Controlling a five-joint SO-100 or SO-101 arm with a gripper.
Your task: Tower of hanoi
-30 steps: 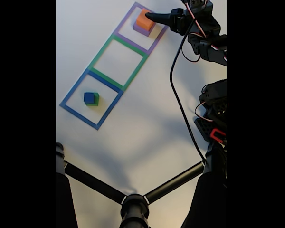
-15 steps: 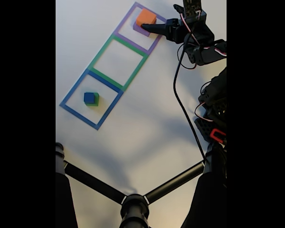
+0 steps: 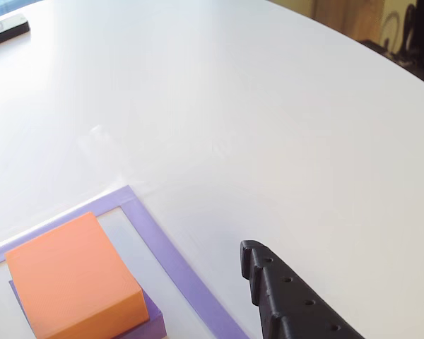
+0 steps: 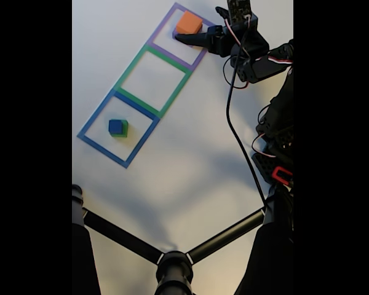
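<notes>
One black finger (image 3: 283, 296) of the end effector (image 4: 183, 38) reaches in beside the orange block (image 4: 189, 23); whether the fingers are apart or together I cannot tell. That orange block sits on the flat purple block (image 3: 150, 318) inside the purple taped square (image 4: 202, 54) on the white surface (image 4: 190, 153). Far off, the blue cube (image 4: 115, 126) rests on the green block (image 4: 125, 129) in the blue square (image 4: 92, 141). Judged from this, a good grip means straddling the orange sides squarely, above the purple one, then lifting straight.

Arm stretched forward, gripper (image 4: 183, 38) low (jaw state unclear).
</notes>
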